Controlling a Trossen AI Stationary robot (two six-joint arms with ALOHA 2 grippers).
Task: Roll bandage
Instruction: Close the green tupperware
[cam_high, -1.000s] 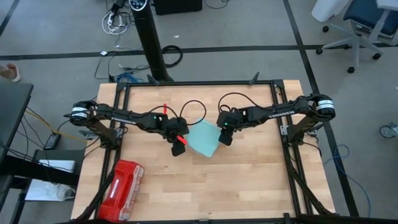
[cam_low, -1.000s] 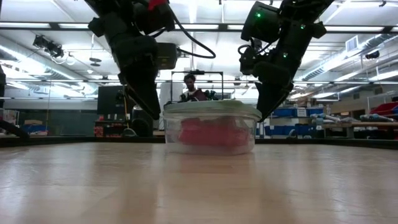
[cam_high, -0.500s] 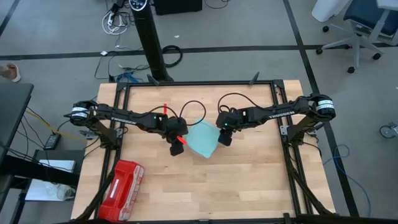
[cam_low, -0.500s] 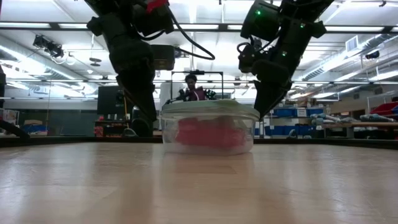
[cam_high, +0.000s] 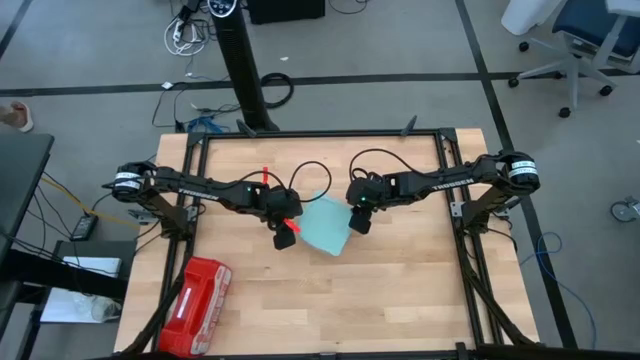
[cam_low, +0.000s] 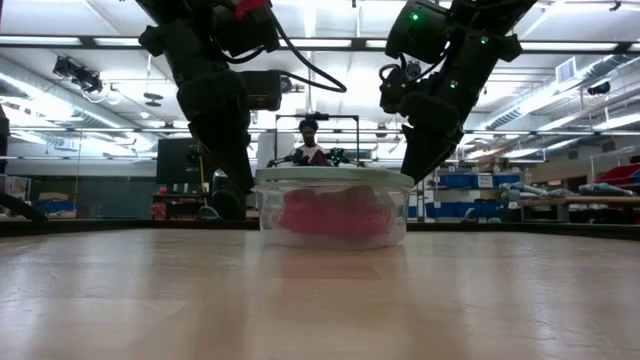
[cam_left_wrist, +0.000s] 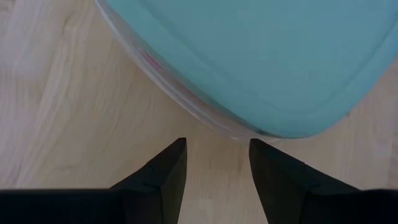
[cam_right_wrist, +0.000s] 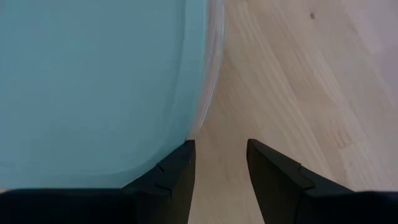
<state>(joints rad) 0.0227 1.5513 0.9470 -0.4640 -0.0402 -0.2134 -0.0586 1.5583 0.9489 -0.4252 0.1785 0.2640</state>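
Two grippers flanking clear container (cam_low: 333, 212) mid-table: left gripper (cam_high: 285, 232) just beside its left edge, right gripper (cam_high: 359, 216) at right edge. Both with jaws parted, holding nothing. Teal lid (cam_high: 326, 224) on. Bandage (cam_low: 332, 214) inside, pink-red through wall. Red case (cam_high: 196, 304) near-left corner.

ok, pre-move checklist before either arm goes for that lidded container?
1. Teal lid seated on the clear container: ok, it sits flat on the rim.
2. Bandage located: ok, pink-red mass inside the container; rolled or loose, cannot tell.
3. Left gripper ready: ok, open, beside the container and holding nothing.
4. Right gripper ready: ok, open at the opposite side, one finger at the lid's edge.
5. Grip on lid: not ok, neither gripper holds it.
6. Red case out of the way: ok, at the table's near left corner.
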